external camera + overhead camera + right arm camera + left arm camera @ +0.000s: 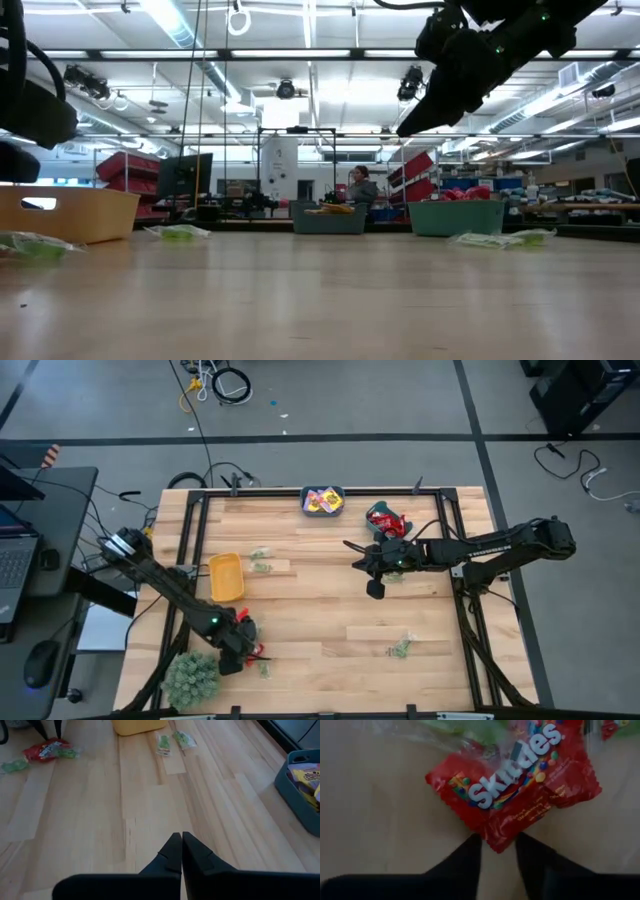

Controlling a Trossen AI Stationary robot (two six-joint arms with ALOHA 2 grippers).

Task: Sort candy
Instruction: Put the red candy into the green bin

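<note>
At the tabletop's (330, 630) near left corner, the left gripper (497, 851) stands part-open, fingers astride the corner of a red Skittles packet (515, 785), not clamped. Next, I judge, closing and lifting toward the far-edge bin (385, 520) holding red packets. Farther off, the right gripper (177, 840) hovers closed, empty.

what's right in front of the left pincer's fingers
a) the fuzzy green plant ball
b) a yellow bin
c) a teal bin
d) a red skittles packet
d: the left wrist view shows the red Skittles packet lying on the wooden table just past the left pincer, its fingers apart at the packet's corner.
</note>
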